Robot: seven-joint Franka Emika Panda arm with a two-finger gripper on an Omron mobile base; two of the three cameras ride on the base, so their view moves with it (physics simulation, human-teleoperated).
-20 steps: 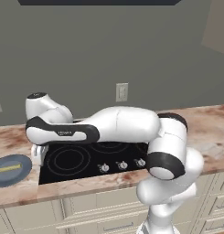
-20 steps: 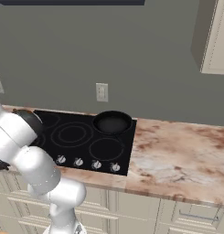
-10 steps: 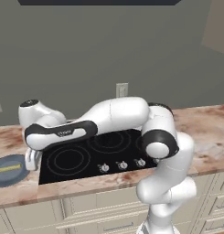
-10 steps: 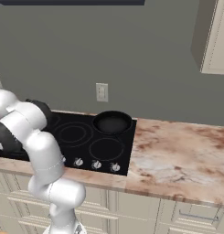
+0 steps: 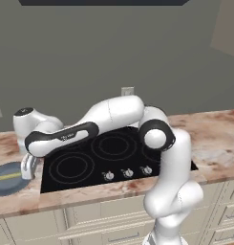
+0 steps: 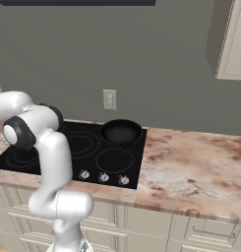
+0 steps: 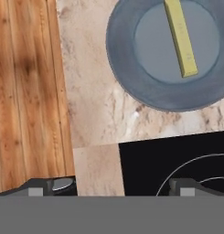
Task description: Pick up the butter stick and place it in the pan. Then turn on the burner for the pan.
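The arm reaches far out to the left over the marbled tabletop [image 5: 218, 134], and the gripper [image 5: 28, 166] hangs with its jaws spread wide and nothing between them, just beside the left edge of the black cooktop [image 5: 113, 155]. Next to it sits a blue-grey plate [image 5: 1, 184], and the butter stick [image 5: 7, 176] lies flat across the plate's middle. From the hand's camera the butter stick [image 7: 180, 35] shows clearly, apart from the fingertips [image 7: 59, 184]. The pan [image 6: 121, 132] rests on the cooktop's back right burner, well apart from the plate.
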